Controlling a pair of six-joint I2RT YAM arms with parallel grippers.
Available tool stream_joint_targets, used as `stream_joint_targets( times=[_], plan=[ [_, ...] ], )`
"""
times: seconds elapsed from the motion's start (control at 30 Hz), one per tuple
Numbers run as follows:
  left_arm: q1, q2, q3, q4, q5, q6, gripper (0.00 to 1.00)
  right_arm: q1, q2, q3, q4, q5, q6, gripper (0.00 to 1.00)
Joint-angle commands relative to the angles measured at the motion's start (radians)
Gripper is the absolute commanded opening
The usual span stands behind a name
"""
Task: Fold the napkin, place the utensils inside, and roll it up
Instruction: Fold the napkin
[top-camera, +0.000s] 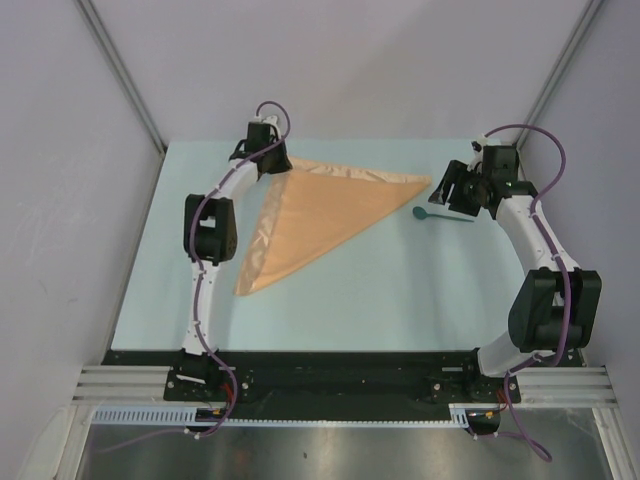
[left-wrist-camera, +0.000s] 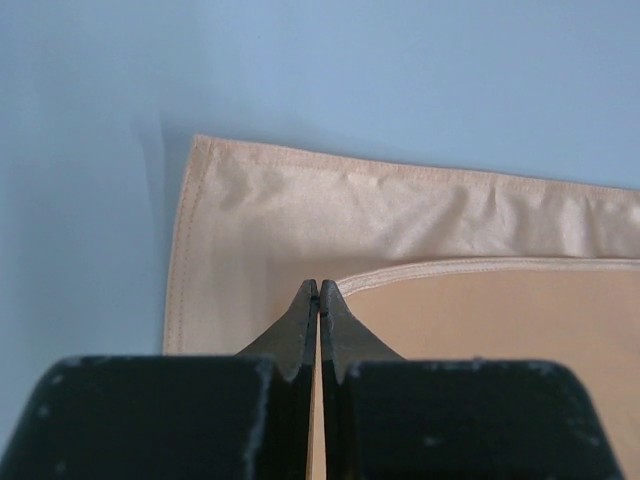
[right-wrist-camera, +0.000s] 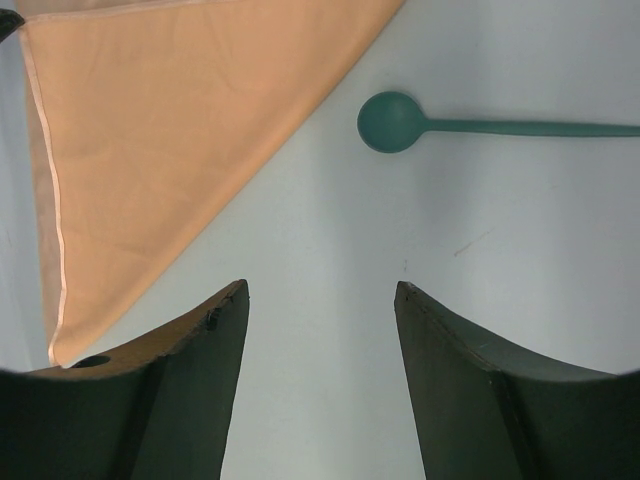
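Left to right on the bench (top-camera: 400, 300): your left jaws are clenched tight, tips at a folded edge of the napkin (left-wrist-camera: 420, 220); you cannot tell whether cloth is pinched. The napkin lies as a triangle, the teal utensil (top-camera: 440, 215) just beside its right tip. Your right jaws stand released above bare bench, grasping nothing.

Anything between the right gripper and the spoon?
Nothing: the right wrist view shows only bare table between the open right gripper and the spoon; the napkin lies off to one side.
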Motion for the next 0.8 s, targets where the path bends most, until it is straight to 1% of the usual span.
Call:
stream_joint_targets(
  times=[0.0, 0.43, 0.77],
  plan=[
    [0.013, 0.025, 0.073, 0.062, 0.036, -0.027, 0.0, 0.011, -0.003, 0.015, -0.002, 0.022, -0.005, 0.65],
    [0.034, 0.022, 0.072, 0.154, -0.008, -0.07, 0.0, 0.065, 0.062, 0.069, -0.011, 0.048, 0.0, 0.66],
    [0.053, 0.052, 0.113, 0.197, -0.018, -0.075, 0.0, 0.098, 0.128, 0.124, -0.019, 0.062, 0.004, 0.66]
  ],
)
